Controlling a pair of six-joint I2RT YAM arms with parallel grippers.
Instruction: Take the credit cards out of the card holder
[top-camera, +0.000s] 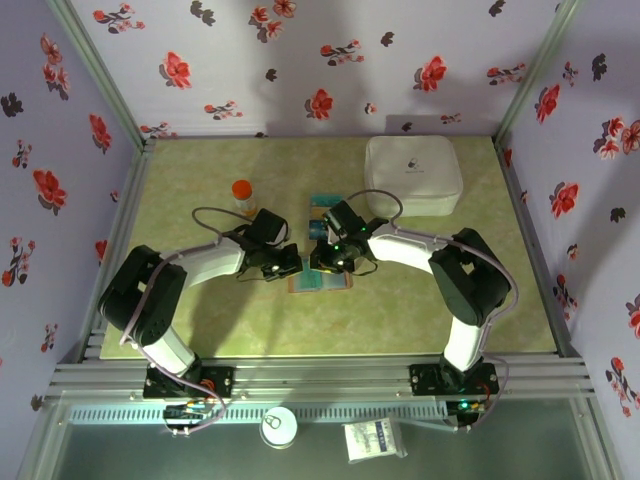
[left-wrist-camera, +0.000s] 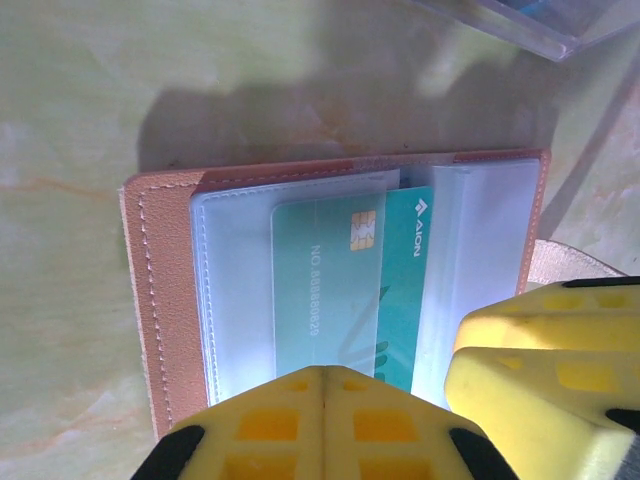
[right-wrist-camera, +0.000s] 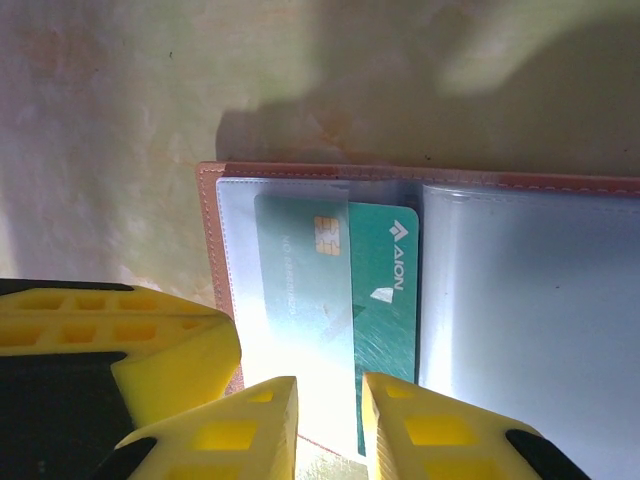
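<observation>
Card holder: the tan card holder (left-wrist-camera: 150, 300) is lying open and flat on the green table (top-camera: 200, 320), mid-table, under both wrists.
Card: a teal card (left-wrist-camera: 330, 290) is sitting in the panel beside the fold, its chip end under the clear sleeve (left-wrist-camera: 235, 280) and its logo end poking out bare.
Left gripper: the left gripper (left-wrist-camera: 322, 425) is sitting over the holder's near edge, with its pads meeting and nothing between them.
Right gripper: the right gripper (right-wrist-camera: 328, 410) is standing narrowly parted, tips over the card's near end, with nothing showing clamped.
In the way: the sleeve is covering most of the card. In the left wrist view, a right finger (left-wrist-camera: 545, 390) is blocking the holder's near right corner.
Around: a white box (top-camera: 413, 173) is sitting far right and an orange-capped bottle (top-camera: 243, 196) far left. Teal-and-blue flat things (top-camera: 324, 205) are lying just beyond the grippers, too small to identify.
</observation>
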